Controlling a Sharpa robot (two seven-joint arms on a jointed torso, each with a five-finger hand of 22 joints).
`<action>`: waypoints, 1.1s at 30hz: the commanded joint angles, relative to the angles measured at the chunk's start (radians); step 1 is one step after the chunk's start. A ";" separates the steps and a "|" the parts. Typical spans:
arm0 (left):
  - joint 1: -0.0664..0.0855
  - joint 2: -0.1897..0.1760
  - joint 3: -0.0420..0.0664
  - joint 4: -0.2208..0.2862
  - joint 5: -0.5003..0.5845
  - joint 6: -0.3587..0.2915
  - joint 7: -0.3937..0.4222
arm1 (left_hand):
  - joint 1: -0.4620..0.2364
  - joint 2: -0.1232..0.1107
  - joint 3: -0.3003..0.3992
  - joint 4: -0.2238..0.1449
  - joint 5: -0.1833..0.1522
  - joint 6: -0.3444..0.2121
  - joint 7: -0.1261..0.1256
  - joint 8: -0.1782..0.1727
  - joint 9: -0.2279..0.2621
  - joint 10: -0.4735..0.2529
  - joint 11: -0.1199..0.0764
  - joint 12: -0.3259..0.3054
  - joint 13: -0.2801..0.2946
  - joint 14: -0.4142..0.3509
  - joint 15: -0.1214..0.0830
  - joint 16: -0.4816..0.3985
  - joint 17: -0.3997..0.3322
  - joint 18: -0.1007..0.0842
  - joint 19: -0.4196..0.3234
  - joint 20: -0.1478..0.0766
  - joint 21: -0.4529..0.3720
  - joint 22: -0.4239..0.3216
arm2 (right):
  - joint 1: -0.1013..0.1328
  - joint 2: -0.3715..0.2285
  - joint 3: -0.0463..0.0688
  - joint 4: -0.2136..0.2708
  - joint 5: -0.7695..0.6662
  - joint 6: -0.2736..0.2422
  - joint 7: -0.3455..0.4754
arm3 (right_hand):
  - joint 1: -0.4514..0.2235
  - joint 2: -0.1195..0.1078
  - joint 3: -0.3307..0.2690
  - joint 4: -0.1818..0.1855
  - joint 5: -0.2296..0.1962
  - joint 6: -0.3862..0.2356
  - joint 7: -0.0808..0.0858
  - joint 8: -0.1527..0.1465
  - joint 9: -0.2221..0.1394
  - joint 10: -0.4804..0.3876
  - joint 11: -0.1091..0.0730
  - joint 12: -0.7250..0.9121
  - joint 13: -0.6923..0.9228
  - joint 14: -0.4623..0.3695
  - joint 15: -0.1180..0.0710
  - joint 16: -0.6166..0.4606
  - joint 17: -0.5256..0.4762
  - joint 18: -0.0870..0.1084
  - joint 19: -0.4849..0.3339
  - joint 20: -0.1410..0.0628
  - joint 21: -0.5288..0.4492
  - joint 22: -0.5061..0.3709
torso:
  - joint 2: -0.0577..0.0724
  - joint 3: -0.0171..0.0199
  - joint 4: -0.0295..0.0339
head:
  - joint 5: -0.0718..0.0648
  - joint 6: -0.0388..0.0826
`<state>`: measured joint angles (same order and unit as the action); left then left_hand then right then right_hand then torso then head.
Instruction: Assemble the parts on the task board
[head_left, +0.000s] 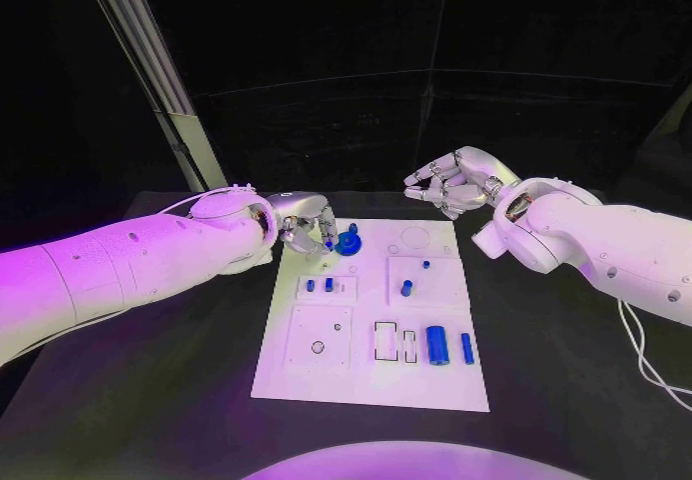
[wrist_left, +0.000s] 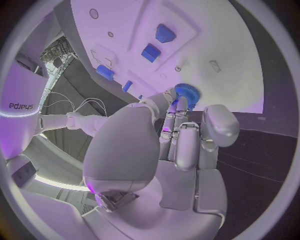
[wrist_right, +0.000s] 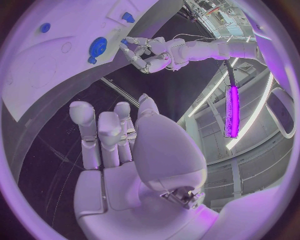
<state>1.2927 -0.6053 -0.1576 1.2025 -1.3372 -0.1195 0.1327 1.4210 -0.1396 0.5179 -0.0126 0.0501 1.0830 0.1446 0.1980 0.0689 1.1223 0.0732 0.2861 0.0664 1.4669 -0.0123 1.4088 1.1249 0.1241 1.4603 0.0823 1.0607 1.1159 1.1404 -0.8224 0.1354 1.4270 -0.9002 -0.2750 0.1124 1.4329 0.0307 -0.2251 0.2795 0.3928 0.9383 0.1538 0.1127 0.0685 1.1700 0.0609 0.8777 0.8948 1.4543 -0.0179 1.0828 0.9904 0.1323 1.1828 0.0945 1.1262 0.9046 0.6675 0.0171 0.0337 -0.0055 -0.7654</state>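
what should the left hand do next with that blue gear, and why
Probably leave the blue gear and carry the small blue piece it holds to its place on the board. The left hand is at the task board's far left corner with fingertips holding a small blue piece beside the gear. The right hand hovers beyond the board, empty.

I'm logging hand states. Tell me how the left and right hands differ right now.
The left hand reaches over the task board's far left corner, its fingertips holding a small blue piece near the blue gear. The right hand hangs beyond the board's far edge, holding nothing, fingers loosely curled. Both are silver, on white arms.
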 joint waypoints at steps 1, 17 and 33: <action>-0.006 0.007 -0.001 -0.016 0.011 0.044 -0.013 | -0.011 -0.001 0.006 0.001 0.004 0.004 -0.001 -0.006 0.001 0.006 0.000 -0.007 0.002 0.024 -0.001 0.001 -0.001 -0.016 0.004 -0.001 0.002 -0.001 | 0.002 0.002 0.001 0.001 0.000 0.000 0.011 | 0.007 0.005 0.002 0.000 0.007 0.002 -0.004 0.004 0.001 0.001 0.000 0.002 -0.002 0.008 0.002 0.002 -0.002 0.005 0.000 0.000 -0.001 -0.001 | 0.001 -0.0001 -0.0016 | 0.002 0.000; -0.026 0.019 -0.002 -0.039 0.003 0.107 -0.037 | -0.013 -0.002 0.007 0.001 0.004 0.004 -0.001 -0.007 0.001 0.007 0.000 -0.007 0.002 0.023 -0.001 0.000 -0.003 -0.016 0.003 -0.001 -0.001 -0.003 | 0.002 0.002 0.001 0.001 0.000 0.000 0.011 | 0.007 0.005 0.002 0.000 0.007 0.001 -0.004 0.004 0.001 0.000 0.000 0.002 -0.002 0.008 0.002 0.001 -0.003 0.005 0.000 0.000 -0.002 -0.001 | 0.000 -0.0003 0.0002 | -0.001 -0.003; -0.028 0.016 -0.002 -0.032 0.002 0.121 -0.044 | -0.018 -0.002 0.010 -0.001 0.004 0.011 -0.004 -0.006 0.002 0.015 -0.003 -0.008 0.004 0.023 -0.002 0.000 -0.004 -0.015 0.001 -0.002 -0.001 -0.001 | 0.002 0.001 0.001 0.001 0.000 0.000 0.011 | 0.007 0.005 0.002 0.000 0.007 0.001 -0.004 0.004 0.001 0.000 0.000 0.002 -0.002 0.008 0.002 0.001 -0.003 0.005 0.000 0.000 -0.002 -0.001 | 0.000 0.0001 0.0001 | -0.001 -0.005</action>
<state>1.2649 -0.5893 -0.1592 1.1684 -1.3353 -0.0178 0.0963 1.4127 -0.1394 0.5232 -0.0124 0.0502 1.0864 0.1409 0.1980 0.0696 1.1294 0.0732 0.2825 0.0691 1.4669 -0.0123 1.4087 1.1216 0.1241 1.4602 0.0823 1.0607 1.1148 1.1403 -0.8221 0.1354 1.4264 -0.9002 -0.2750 0.1138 1.4330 0.0307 -0.2252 0.2795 0.3928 0.9383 0.1538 0.1125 0.0685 1.1700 0.0609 0.8777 0.8935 1.4543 -0.0179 1.0826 0.9885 0.1322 1.1828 0.0945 1.1262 0.9044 0.6673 0.0169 0.0334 -0.0060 -0.7701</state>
